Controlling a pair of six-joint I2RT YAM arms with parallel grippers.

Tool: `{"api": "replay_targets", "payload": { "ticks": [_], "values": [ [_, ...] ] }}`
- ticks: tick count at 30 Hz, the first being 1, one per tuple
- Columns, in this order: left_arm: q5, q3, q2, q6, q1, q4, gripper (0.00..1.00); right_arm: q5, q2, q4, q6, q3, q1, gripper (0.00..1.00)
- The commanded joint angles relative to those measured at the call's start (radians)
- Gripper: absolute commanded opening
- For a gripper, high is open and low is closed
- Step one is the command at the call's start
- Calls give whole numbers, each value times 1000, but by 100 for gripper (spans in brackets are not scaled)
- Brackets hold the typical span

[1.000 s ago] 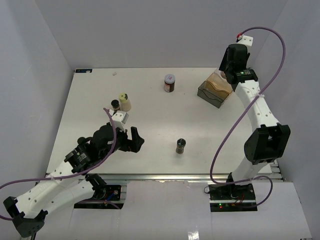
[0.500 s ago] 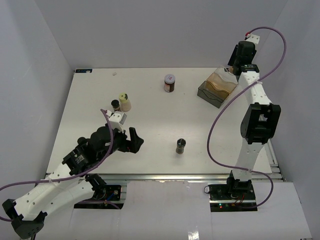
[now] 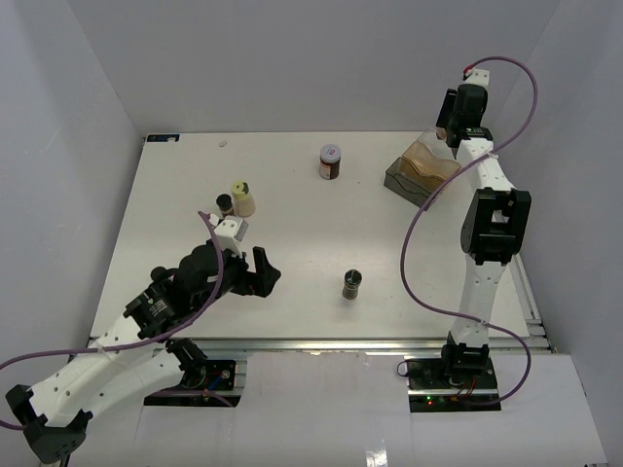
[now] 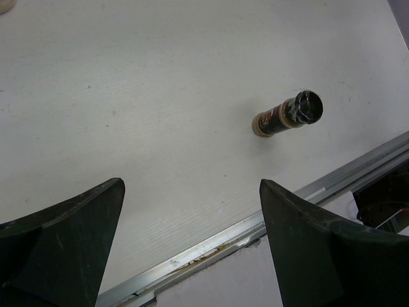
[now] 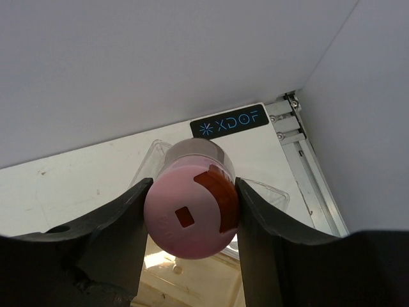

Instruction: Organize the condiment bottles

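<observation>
right hand (image 5: pixel 192 192) grips a pink-capped bottle (image 5: pixel 185 225), seemingly above the clear tray (image 3: pixel 414 183); left hand (image 4: pixel 192 185) hangs wide open over the table (image 4: pixel 128 77), near a dark bottle (image 4: pixel 287 114).

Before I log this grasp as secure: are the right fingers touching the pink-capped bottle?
Touching. The right wrist view shows the right fingers pressed against both sides of the pink-capped bottle, no gap visible.

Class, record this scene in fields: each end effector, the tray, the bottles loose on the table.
Left end effector: open, empty, above the white table
Right end effector: shut on pink-capped jar
Tray: clear amber-tinted rectangular plastic tray, under the held jar
Loose bottles: white-lidded dark jar; cream bottle with pale yellow cap; small black-capped dark jar; dark black-capped bottle
</observation>
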Motion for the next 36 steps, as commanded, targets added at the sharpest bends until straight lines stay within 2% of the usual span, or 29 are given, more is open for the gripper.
{"api": "replay_targets", "payload": {
  "ticks": [1, 16, 19, 21, 25, 27, 31, 32, 36],
  "values": [
    [-2, -14, 4, -9, -2, 7, 98, -25, 48, 91, 10, 54, -3, 8],
    [-8, -12, 34, -9, -2, 5, 98, -62, 140, 114, 44, 48, -2, 8],
    [-9, -13, 33, -9, -2, 7, 98, -80, 161, 111, 61, 60, 0, 17],
    [-8, -12, 34, -9, -2, 7, 98, -85, 180, 106, 65, 79, 3, 29],
    [-11, -12, 35, -10, -2, 5, 98, -78, 214, 70, 63, 129, 5, 32],
    [-13, -12, 35, -10, -2, 5, 98, -72, 215, 79, 63, 125, 5, 38],
    [-13, -13, 33, -10, -2, 6, 98, -79, 216, 82, 67, 120, 5, 69],
    [-13, -14, 34, -10, -2, 5, 98, -79, 216, 81, 68, 119, 5, 80],
    [-13, -12, 32, -10, -2, 3, 98, -74, 213, 78, 66, 123, 7, 92]
  ]
}}
